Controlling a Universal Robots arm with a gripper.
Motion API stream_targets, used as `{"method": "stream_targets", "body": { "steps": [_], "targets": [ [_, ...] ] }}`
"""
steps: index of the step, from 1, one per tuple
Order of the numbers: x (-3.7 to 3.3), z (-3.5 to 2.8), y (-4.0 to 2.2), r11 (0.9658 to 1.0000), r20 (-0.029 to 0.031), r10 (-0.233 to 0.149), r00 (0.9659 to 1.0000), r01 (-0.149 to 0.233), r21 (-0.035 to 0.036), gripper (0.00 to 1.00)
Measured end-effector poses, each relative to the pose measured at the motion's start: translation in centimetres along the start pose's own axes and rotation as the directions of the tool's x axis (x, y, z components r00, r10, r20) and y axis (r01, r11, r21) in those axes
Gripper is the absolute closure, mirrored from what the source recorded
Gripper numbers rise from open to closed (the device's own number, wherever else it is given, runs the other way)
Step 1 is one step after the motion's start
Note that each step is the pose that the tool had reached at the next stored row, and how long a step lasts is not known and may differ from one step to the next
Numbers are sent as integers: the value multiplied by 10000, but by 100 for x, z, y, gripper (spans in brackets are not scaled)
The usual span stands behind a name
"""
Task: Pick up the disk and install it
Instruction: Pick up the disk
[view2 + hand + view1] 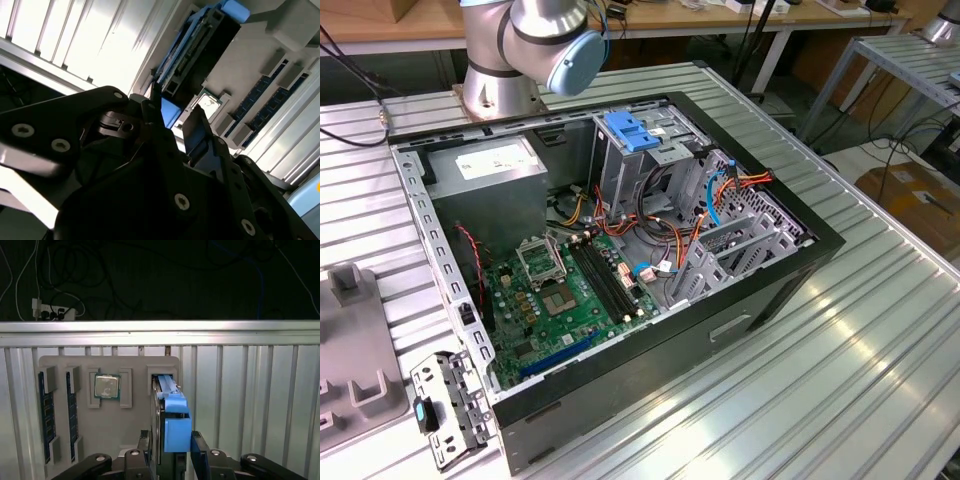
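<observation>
The ribbed metal surface [250, 390] stretched beyond the jaws, and a grey tray [107, 430] lay beneath them. The disk [172, 415] stood on edge in its tray slot between the jaws; whether they pinched it could not be told. A chip [107, 386] sat beside.

Bright light glances off the ribbed aluminium surface [840, 380]. Far behind stands a wooden bench [360, 28] with dangling cables [757, 45]; at the exterior view's right, a cardboard box [920, 200] sits on the floor [855, 158].

No legible text (any view) — power-supply label [495, 158] unreadable
</observation>
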State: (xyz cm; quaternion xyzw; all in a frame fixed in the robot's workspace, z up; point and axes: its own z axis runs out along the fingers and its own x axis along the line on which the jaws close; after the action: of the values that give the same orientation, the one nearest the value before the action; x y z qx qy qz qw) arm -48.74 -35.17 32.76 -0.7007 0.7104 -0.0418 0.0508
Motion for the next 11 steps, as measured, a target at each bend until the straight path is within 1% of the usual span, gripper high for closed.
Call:
{"method": "stream_targets", "body": {
  "steps": [2,6,7,9,10,11],
  "targets": [
    [0,5,-23,10000,-4,28,10000,-29,-58,55],
    [0,34,-23,9996,-22,140,9999,-140,-264,55],
    [0,42,-23,9993,-32,196,9998,-197,-330,55],
    [0,61,-20,9986,-52,317,9995,-318,-417,55],
    [2,71,-19,9984,-58,360,9993,-362,-443,55],
    [2,95,-15,9978,-74,457,9989,-460,-486,55]
  ]
}}
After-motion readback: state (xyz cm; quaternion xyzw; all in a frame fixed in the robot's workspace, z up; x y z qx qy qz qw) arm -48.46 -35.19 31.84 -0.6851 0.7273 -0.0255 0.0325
